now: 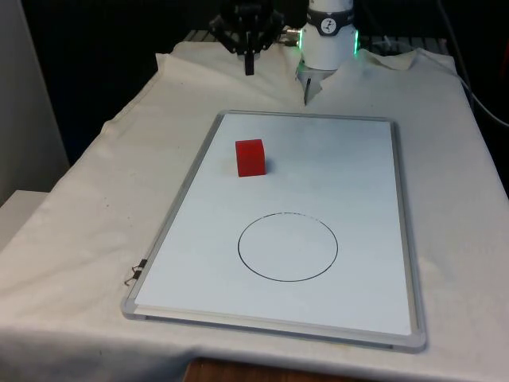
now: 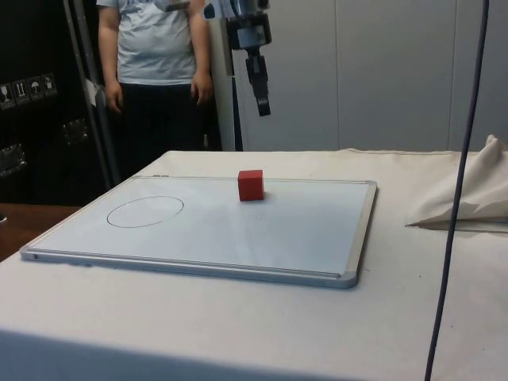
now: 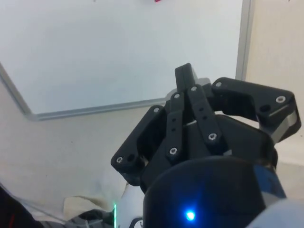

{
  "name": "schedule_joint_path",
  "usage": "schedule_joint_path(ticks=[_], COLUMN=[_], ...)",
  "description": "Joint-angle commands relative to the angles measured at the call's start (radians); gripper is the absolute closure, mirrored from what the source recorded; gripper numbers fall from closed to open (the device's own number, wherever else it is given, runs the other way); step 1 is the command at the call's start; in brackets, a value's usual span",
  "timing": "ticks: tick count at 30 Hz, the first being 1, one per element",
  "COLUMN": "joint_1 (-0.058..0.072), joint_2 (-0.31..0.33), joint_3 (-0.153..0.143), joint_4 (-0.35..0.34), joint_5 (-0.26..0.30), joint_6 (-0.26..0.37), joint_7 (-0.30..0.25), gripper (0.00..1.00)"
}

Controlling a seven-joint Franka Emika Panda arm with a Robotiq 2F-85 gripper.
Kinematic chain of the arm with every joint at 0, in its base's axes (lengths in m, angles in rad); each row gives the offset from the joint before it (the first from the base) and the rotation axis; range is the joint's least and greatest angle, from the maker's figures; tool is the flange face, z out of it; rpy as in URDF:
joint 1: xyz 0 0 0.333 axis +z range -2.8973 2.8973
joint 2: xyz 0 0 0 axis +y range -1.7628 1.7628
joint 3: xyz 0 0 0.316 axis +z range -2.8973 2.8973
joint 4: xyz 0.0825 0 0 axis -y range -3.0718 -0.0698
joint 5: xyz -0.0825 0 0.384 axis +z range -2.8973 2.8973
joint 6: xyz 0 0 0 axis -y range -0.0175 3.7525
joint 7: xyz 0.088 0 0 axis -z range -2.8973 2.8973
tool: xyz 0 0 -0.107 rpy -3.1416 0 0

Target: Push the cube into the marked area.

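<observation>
A red cube [image 1: 250, 157] [image 2: 251, 185] sits on the white board [image 1: 350, 175] [image 2: 278, 222], in its far half towards the front view's left. The marked area is a thin black circle [image 1: 288, 247] [image 2: 145, 211] drawn on the board's near half, and the cube lies well outside it. My gripper [image 1: 249, 68] [image 2: 263, 109] hangs high in the air beyond the board's far edge, away from the cube. In the wrist view the gripper [image 3: 183, 72] has its fingers pressed together with nothing between them, above the board's corner [image 3: 28, 113].
A person [image 2: 155, 63] stands behind the table in the side view. A bunched fold of cloth [image 2: 468, 198] and a hanging dark cable [image 2: 456, 198] are near the robot's end. A small clip [image 1: 135, 273] lies by the board's near corner.
</observation>
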Motion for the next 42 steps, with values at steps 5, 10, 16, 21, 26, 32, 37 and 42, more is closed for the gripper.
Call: schedule_joint_path(ticks=[5,10,16,21,26,32,37,42], joint_1=[-0.001,-0.003,-0.003,-0.003,-0.003,-0.004,-0.004,-0.001], joint_2=[0.002,0.026,0.077,0.106,0.148,0.193,0.218,0.24], joint_3=[-0.003,-0.002,-0.001,0.0,0.001,0.003,0.006,0.002], joint_4=[-0.037,-0.045,-0.052,-0.057,-0.064,-0.068,-0.07,-0.07], joint_5=[0.01,0.011,0.017,0.022,0.026,0.027,0.028,0.019], joint_6=[0.052,0.078,0.138,0.171,0.216,0.259,0.294,0.322], joint_7=[-0.02,-0.035,-0.056,-0.069,-0.086,-0.102,-0.111,-0.112], gripper=[1.0,1.0,1.0,1.0,1.0,1.0,1.0,1.0])
